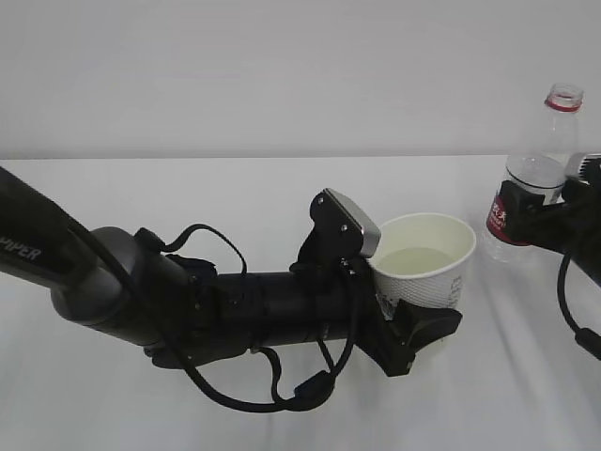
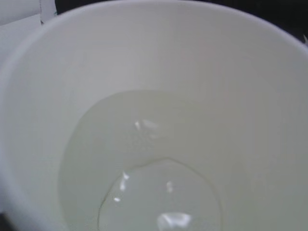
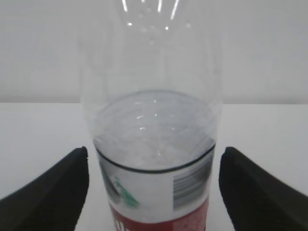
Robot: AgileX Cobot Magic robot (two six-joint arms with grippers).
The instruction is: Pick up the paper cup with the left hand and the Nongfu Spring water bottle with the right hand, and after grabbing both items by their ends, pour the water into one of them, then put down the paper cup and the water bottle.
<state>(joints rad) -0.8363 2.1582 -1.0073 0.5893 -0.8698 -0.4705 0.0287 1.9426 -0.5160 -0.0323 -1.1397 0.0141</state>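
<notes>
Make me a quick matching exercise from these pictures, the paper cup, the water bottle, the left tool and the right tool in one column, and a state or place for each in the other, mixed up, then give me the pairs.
Column one:
1. paper cup
2. water bottle
3. left tool
4. right tool

Column two:
A. open, fingers standing clear on either side of the bottle
B. around the cup's lower part
C. upright, capless, red label
D. holds a shallow pool of water

Pairs: 1-D, 2-C, 3-B, 4-A
</notes>
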